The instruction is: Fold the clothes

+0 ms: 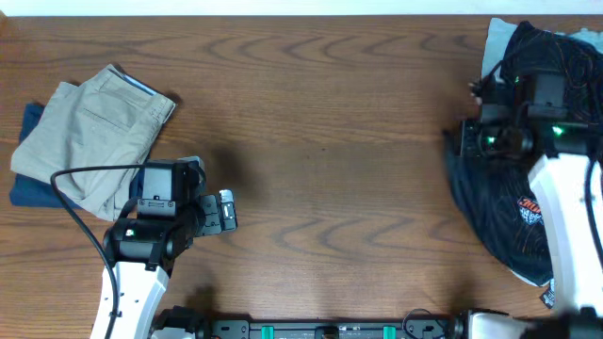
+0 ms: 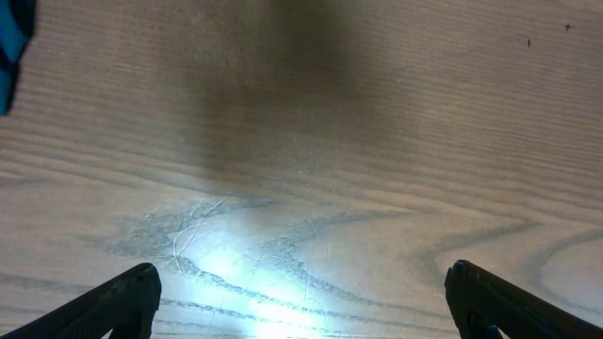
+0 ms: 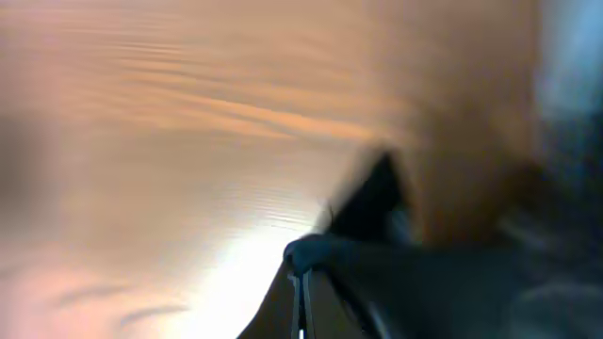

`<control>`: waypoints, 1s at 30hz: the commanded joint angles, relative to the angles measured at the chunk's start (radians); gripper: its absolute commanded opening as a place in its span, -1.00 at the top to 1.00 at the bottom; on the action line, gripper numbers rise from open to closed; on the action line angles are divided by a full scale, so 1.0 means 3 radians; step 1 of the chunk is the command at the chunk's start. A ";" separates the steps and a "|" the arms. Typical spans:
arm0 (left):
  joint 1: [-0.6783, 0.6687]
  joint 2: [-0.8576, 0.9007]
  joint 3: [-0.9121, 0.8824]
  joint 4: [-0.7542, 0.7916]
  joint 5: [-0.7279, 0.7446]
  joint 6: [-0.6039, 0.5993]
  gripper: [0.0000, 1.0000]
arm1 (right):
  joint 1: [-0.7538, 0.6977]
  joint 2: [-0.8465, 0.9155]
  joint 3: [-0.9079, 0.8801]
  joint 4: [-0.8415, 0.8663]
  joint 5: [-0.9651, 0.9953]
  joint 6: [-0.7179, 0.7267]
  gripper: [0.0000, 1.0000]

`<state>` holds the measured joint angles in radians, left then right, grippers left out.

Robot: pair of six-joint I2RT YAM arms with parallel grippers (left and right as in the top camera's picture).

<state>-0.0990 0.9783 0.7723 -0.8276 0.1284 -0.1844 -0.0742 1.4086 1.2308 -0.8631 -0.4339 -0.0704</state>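
**Right gripper pinched on the jersey's edge, left arm idle and open**

Nearest the robot's base, the left gripper (image 1: 228,211) hung over the bare brown wood-grain table (image 1: 320,113). Its black fingers (image 2: 122,297) stood wide apart, with nothing between them but tabletop. Just beyond that arm lay the folded khaki trousers (image 1: 85,132), resting on a dark blue cloth (image 1: 21,191) and well apart from the work.

The black short-sleeved sports jersey (image 1: 499,217) lay crumpled along the table's right edge, partly under the right arm, with its orange chest logo (image 1: 529,212) facing up. The right gripper (image 1: 464,141) sat at the jersey's inner edge with its jaws brought together. The blurred wrist view showed dark fabric gathered at the fingers, so it seemed to have pinched a thin fold of the garment.

The jersey looked light, limp and slick, like thin sports knit. It would likely drape and slide rather than hold a shape, and a single-layer pinch could slip out if pulled fast. A hem, shoulder seam or sleeve edge, where the cloth is doubled, seemed the safer place to take hold, ideally with the other gripper on the matching corner to spread it flat.

Farthest off, a pale cloth (image 1: 497,42) showed behind the jersey at the table's back right corner.
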 commanded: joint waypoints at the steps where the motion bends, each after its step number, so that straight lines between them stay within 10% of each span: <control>1: 0.0018 0.0003 0.0058 -0.0005 0.0010 -0.0029 -0.96 | 0.0278 -0.0264 0.0056 0.0011 -0.1732 -0.0493 0.98; 14: 0.0018 0.0003 0.0058 0.0009 0.0010 -0.0031 -0.96 | 0.1802 -0.0142 0.0055 0.0589 -0.0903 -0.0057 0.99; 22: 0.0017 0.0003 0.0057 0.0005 0.0201 -0.0315 -0.96 | 0.1985 0.0037 0.0055 0.0763 0.1096 0.0662 -0.98; 30: 0.0004 0.0013 0.0005 0.0008 0.0858 -0.0941 -0.96 | 0.1568 -0.0014 0.0055 -0.0117 0.2149 0.1144 -0.99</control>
<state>-0.0990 0.9791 0.7723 -0.8268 0.2882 -0.3637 0.4561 1.4185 1.2346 -0.8528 0.0090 0.1635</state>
